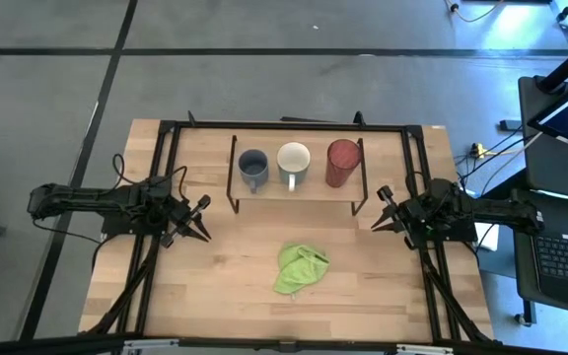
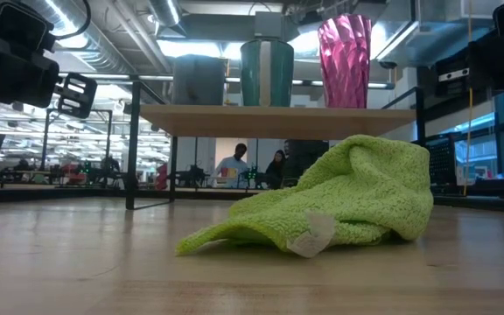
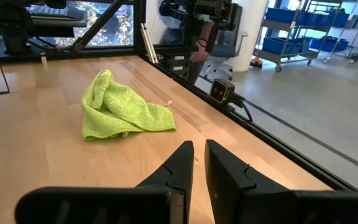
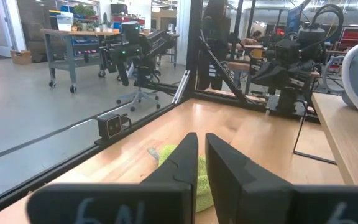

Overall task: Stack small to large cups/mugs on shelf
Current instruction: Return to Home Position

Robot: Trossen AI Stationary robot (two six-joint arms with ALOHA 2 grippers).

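Three cups [image 1: 294,163] abreast on shelf [image 1: 294,196]

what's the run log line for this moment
light-wood shelf: small blue-grey mug, teal mug, dark red cup | lime-green cloth: tabletop | left gripper: shut, empty | right gripper: shut, empty

No readable text or labels anywhere except handwritten marks on the right gripper.

Crumpled lime-green cloth [image 1: 300,268] on tabletop [image 1: 235,296]
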